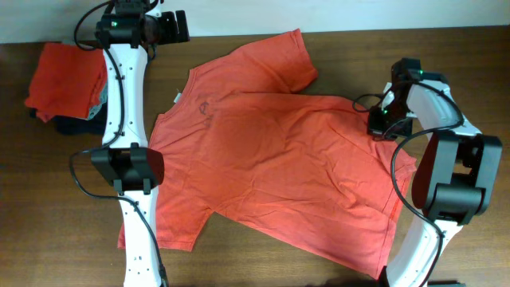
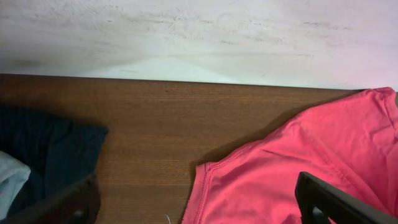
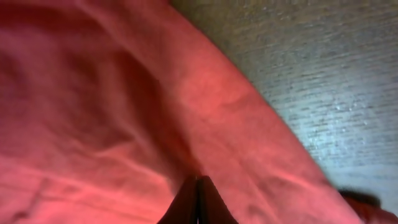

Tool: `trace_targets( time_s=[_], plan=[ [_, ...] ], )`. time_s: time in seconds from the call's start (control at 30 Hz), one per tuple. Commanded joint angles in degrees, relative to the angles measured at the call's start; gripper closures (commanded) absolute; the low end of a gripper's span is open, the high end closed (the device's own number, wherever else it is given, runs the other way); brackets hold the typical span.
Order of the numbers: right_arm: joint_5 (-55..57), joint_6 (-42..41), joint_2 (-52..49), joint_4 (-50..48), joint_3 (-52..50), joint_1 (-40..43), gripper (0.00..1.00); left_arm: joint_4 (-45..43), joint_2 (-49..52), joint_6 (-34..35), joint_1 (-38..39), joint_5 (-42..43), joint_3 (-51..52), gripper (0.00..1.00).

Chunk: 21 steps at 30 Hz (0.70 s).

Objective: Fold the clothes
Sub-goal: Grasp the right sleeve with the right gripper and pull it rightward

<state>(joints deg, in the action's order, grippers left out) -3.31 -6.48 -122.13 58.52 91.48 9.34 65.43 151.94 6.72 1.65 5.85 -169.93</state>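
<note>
An orange-red T-shirt (image 1: 271,151) lies spread flat on the wooden table (image 1: 358,48), collar to the left and hem to the right. My left gripper (image 1: 174,27) is open and empty at the table's far edge, high up and left of the upper sleeve. In the left wrist view that sleeve (image 2: 323,155) lies on the right. My right gripper (image 1: 380,121) is at the shirt's right edge. In the right wrist view its fingertips (image 3: 198,180) are pressed together on a pinch of the shirt cloth (image 3: 93,93).
A pile of folded clothes (image 1: 68,72) sits at the far left, a red one on top of dark blue and pale blue ones (image 2: 43,155). A white wall (image 2: 199,31) runs behind the table. Bare wood (image 3: 323,74) shows right of the shirt.
</note>
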Motion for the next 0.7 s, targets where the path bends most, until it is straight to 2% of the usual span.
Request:
trace_targets(
  time_s=[0.0, 0.33, 0.67],
  plan=[
    [3.0, -2.5, -0.2, -2.1, -1.9, 0.2, 0.96, 0.1, -0.9, 0.1, 0.0, 0.6, -0.4, 0.0],
    [5.5, -6.1, -0.2, -0.9, -2.4, 0.9, 0.96, 0.1, -0.9, 0.1, 0.0, 0.6, -0.4, 0.01],
    [5.5, -7.4, -2.1, -6.0, -6.5, 4.2, 0.96, 0.1, -0.9, 0.1, 0.0, 0.6, -0.4, 0.01]
  ],
)
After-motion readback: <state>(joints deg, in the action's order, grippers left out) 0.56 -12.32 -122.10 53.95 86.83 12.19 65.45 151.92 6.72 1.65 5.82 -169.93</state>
